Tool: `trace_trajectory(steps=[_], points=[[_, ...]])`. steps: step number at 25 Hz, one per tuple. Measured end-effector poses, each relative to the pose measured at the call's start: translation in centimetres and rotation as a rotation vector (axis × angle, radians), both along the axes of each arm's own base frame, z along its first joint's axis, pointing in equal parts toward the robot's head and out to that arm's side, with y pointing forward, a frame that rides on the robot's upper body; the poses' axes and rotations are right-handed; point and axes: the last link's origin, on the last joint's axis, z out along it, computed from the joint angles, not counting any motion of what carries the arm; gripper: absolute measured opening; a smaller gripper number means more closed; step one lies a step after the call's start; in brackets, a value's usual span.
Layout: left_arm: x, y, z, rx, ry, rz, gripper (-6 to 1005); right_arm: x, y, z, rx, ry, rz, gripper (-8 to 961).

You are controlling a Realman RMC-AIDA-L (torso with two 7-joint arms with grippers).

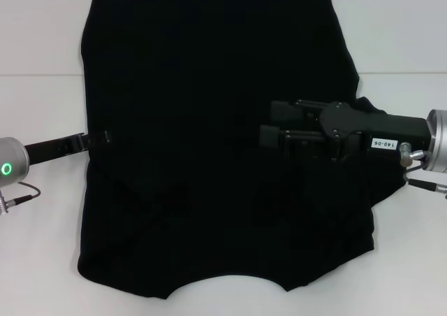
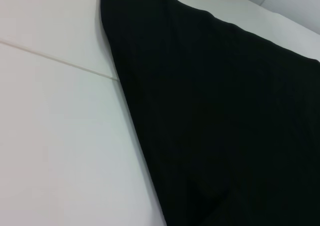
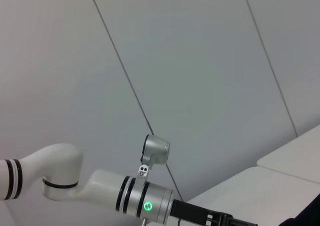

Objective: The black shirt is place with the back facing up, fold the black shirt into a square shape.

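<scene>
- The black shirt (image 1: 209, 155) ends just inside the head view at 12 o'clock.
- The left gripper (image 1: 98, 138) fingertips seem lost against the cloth, at 9 o'clock.

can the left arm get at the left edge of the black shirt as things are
Probably yes. The left tool sits right at the left edge of the black shirt, with only bare white table beside it and nothing in between. The right tool is over the shirt's right half, well clear.
</scene>
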Motion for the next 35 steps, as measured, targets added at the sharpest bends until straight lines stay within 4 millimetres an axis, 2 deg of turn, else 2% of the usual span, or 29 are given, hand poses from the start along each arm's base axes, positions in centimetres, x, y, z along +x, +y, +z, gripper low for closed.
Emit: trace_trajectory(steps=[23,35], points=[[0.7,0.2,-1.1,-0.029,0.011,-0.022,939,0.3,-0.2,0.0,-0.002,0.001,-0.008,835],[0.7,0.5,-1.0,-0.02,0.035,-0.036,929,0.3,-0.2,0.0,0.0,0.0,-0.009,836]])
